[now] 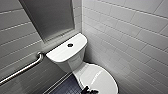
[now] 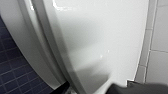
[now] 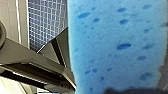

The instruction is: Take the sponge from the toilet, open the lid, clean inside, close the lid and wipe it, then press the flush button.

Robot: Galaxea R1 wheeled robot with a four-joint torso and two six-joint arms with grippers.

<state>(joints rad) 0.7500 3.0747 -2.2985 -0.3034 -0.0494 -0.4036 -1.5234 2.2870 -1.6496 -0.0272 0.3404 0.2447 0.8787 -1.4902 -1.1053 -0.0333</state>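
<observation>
Sponge [image 3: 117, 45]: bright blue, seemingly pinched by the right pincer [image 3: 126, 90], off the toilet [image 1: 75, 62].
Flush button [image 1: 70, 45]: on the tank, well beyond the left pincer [image 1: 88, 90].
Left pincer: looks spread, at the lid's near rim.
Lid [image 1: 100, 77]: down, just beyond that pincer.
Progress: pickup apparently done; opening, cleaning, closing, wiping and flushing remain.

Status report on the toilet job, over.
Left claw at front edge of lid, lid down. Right claw shut on sponge. Grab bar on wall, apart from toilet.
</observation>
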